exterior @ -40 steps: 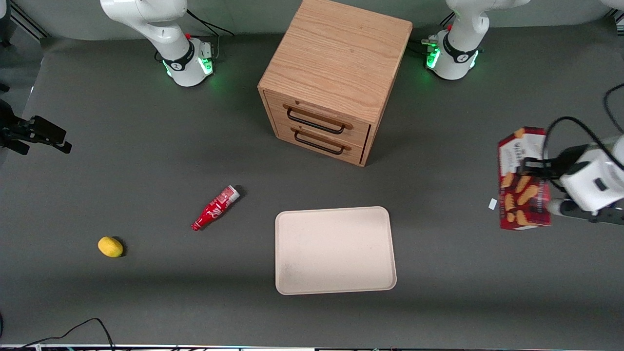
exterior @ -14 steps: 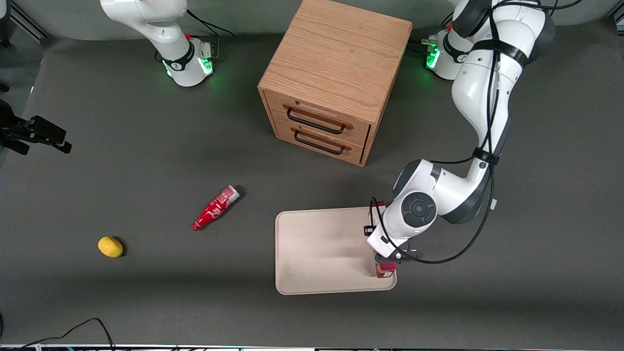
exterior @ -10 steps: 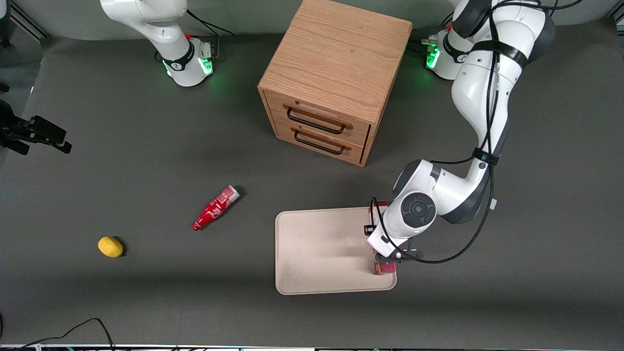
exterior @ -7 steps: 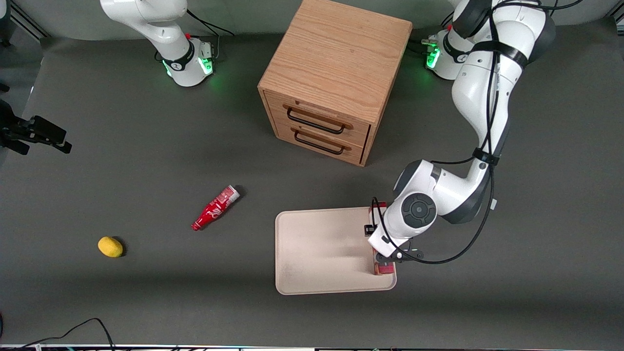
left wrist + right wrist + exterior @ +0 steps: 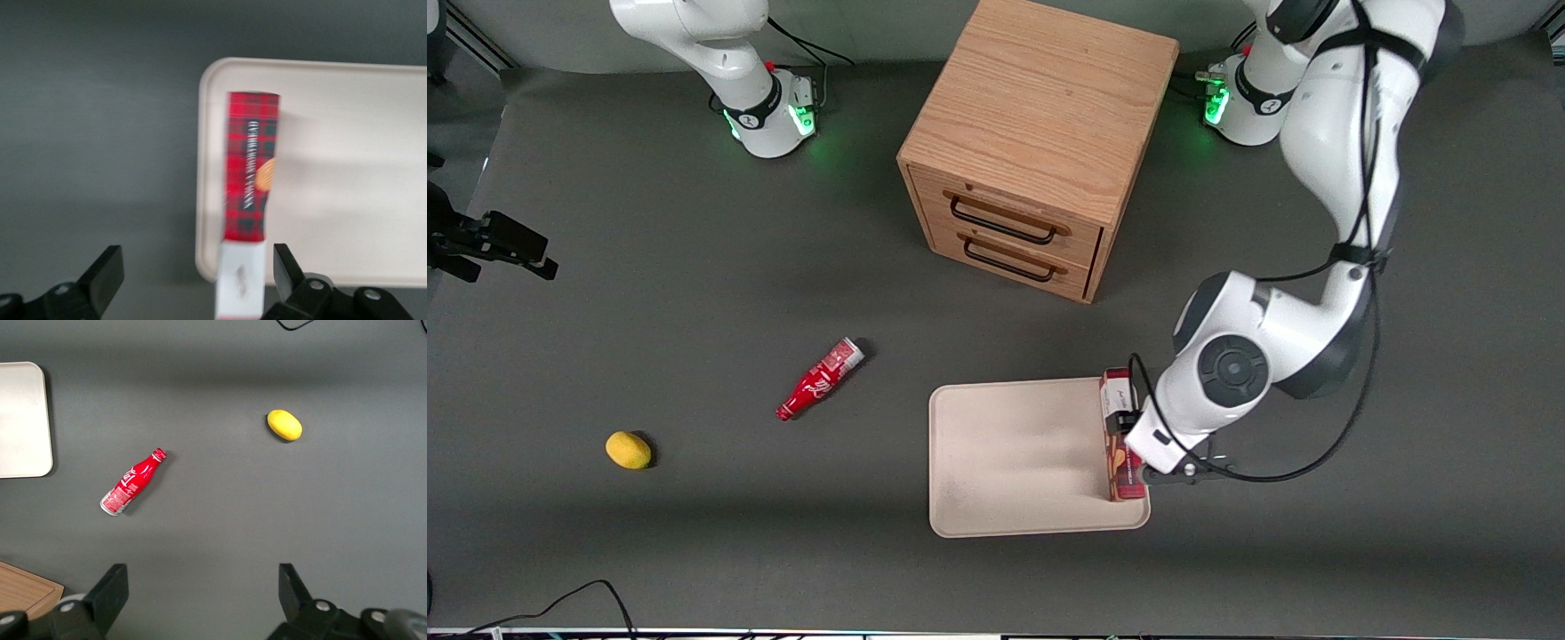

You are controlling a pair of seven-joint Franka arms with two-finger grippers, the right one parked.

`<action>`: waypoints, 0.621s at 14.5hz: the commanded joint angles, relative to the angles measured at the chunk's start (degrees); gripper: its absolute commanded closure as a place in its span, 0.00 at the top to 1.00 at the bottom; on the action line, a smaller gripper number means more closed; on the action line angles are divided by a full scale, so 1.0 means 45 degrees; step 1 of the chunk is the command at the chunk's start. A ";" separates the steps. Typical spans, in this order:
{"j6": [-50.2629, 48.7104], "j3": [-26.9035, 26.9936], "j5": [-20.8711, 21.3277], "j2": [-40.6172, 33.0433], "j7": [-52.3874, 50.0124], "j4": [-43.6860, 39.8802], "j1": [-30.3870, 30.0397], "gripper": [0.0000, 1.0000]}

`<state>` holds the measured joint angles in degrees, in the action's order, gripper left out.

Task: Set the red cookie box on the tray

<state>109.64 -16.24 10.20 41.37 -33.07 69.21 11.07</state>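
Box: slim dark-red plaid cardboard cookie box (image 5: 250,173) standing on its long narrow edge on the tray, along the rim at the working arm's end.
Tray: large flat cream-beige rectangular tray (image 5: 1014,462) on the grey bench (image 5: 694,293).
Tool: left arm's tool (image 5: 193,283) above the box, fingers (image 5: 103,273) spread, clear of it.
Nearby: wooden two-drawer cabinet (image 5: 1040,133) farther from the front camera.

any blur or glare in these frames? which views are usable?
Left wrist view: soft and smeared, the red cookie box print barely legible; it stands on edge on the tray, between the open pincer fingers. Front view: sharp, even light, soft shadow bands on the table, green LED glow at the arm bases. Right wrist view: sharp; red bottle and lemon crisp.
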 commanded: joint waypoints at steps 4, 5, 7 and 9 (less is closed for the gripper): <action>-0.4532 0.2035 -0.2533 -0.5396 0.3646 0.1806 -0.0997 1.00; -0.5256 0.2935 -0.2907 -0.6197 0.4567 0.2021 -0.0841 1.00; -0.6468 0.3800 -0.2970 -0.7565 0.5645 0.2664 -0.0820 1.00; -0.6689 0.4562 -0.2970 -0.9359 0.6292 0.4376 -0.0820 1.00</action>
<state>78.75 1.75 -2.28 8.43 -7.65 77.63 6.54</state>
